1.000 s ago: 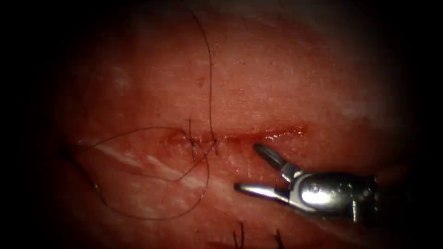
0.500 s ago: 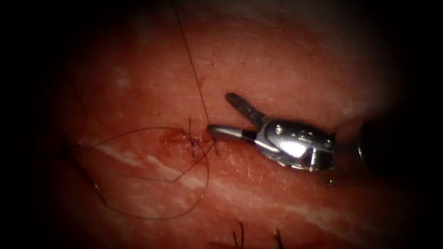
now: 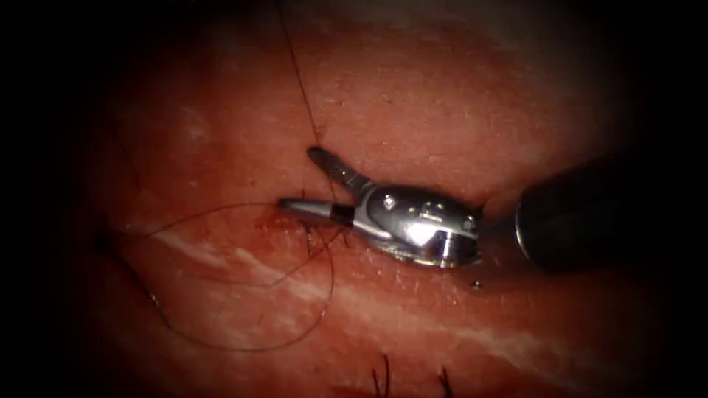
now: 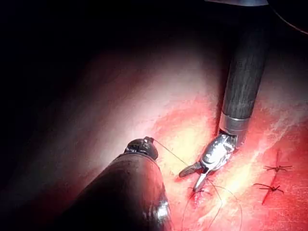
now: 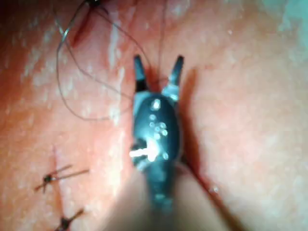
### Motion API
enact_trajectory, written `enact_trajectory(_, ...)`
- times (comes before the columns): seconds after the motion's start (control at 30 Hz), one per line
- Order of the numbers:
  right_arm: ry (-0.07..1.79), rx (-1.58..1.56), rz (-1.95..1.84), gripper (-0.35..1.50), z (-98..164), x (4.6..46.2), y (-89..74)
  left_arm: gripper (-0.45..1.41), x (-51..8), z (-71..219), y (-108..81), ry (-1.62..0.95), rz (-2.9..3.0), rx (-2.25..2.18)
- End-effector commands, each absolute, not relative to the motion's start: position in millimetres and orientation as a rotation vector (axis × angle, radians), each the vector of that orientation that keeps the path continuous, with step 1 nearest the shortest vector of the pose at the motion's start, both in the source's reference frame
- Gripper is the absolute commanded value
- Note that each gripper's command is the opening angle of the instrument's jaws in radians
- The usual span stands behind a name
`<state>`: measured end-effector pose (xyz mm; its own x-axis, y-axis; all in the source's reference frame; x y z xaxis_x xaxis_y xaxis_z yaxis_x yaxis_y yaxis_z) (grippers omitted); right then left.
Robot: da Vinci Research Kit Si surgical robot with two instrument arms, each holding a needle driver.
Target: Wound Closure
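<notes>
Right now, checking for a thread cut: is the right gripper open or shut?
Open. The right gripper has its jaws spread apart, the taut thread running between them at the cut.

taut thread [image 3: 299, 81] between open right claw [image 3: 295, 179], bare tissue [image 3: 457, 103] above

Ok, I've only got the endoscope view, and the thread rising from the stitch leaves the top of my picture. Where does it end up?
Observer: In the left wrist view the thread runs straight to the tip of the left tool. I cannot tell whether it is gripped there.
Operator: And is it between my right tool's jaws?
Observer: In the right wrist view the right tool has its jaws open, one on each side of the thread, and holds nothing.
</notes>
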<state>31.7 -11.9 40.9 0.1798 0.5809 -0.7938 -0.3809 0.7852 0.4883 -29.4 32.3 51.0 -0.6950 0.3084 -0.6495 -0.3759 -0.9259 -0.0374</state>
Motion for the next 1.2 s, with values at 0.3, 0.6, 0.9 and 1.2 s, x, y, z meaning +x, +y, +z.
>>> enact_trajectory(0.3, 1.215, 0.210, 0.667, 0.76, 42.1, 33.5, -13.3, -0.45, -30.5, 50.4, 31.8, 0.144, 2.594, -0.981)
enact_trajectory(0.6, 1.226, 0.216, 0.663, 0.15, 42.0, 33.6, -12.9, -0.45, -30.9, 50.5, 31.6, 0.149, 2.594, -0.980)
enact_trajectory(0.9, 1.230, 0.211, 0.671, 0.21, 41.7, 33.4, -12.6, -0.45, -30.9, 50.5, 31.5, 0.148, 2.594, -0.985)
enact_trajectory(1.2, 1.239, 0.214, 0.683, 0.22, 41.1, 33.3, -12.2, -0.45, -31.0, 50.3, 31.3, 0.151, 2.600, -0.986)
